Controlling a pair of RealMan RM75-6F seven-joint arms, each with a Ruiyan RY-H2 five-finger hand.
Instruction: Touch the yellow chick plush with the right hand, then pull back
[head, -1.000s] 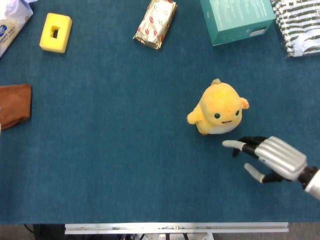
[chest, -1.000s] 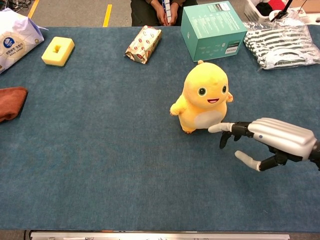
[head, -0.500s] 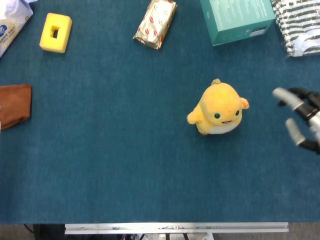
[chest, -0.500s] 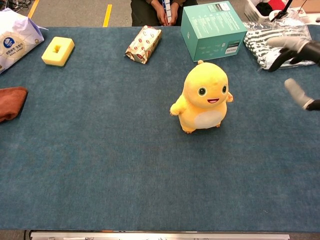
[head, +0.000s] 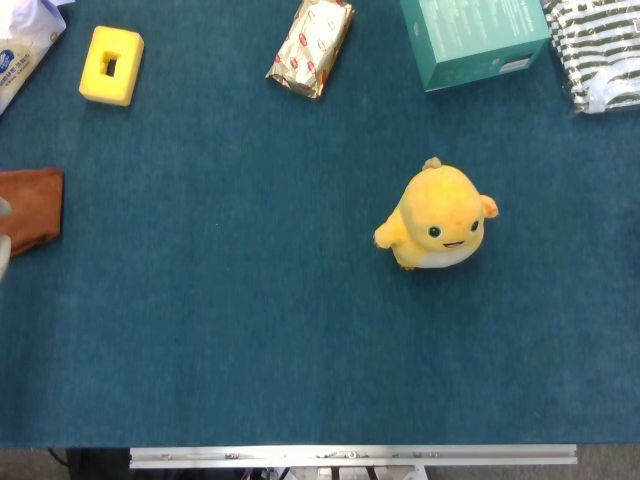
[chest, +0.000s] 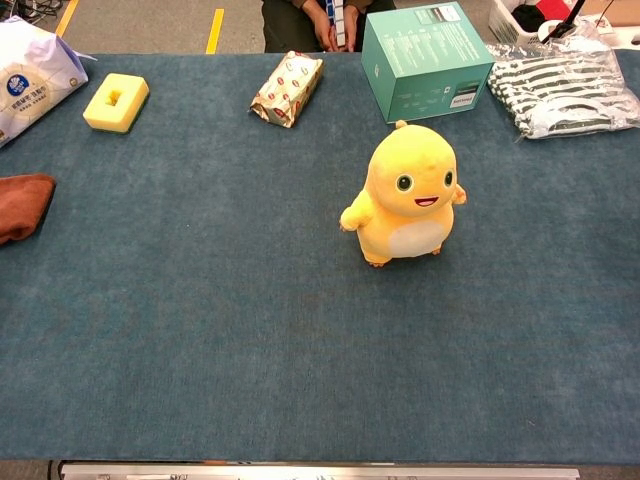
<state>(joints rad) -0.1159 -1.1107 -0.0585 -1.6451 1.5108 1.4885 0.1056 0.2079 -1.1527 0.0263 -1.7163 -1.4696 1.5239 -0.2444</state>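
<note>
The yellow chick plush (head: 440, 217) stands upright on the blue table cloth, right of the middle, also seen in the chest view (chest: 408, 195) with its face toward the camera. Nothing touches it. My right hand shows in neither view. A pale sliver (head: 4, 240) at the far left edge of the head view, beside the brown cloth, looks like a bit of my left hand; too little of it shows to tell how its fingers lie.
At the back stand a teal box (chest: 427, 60), a foil-wrapped packet (chest: 287, 88) and a yellow sponge block (chest: 116, 102). Striped fabric (chest: 562, 88) lies at back right, a white bag (chest: 30, 70) at back left, a brown cloth (chest: 22, 205) at the left edge.
My right hand drew away from the chick's front, swung up to the right edge, and has left both views. The chick has not moved. The pale sliver at the left edge grew slightly.
</note>
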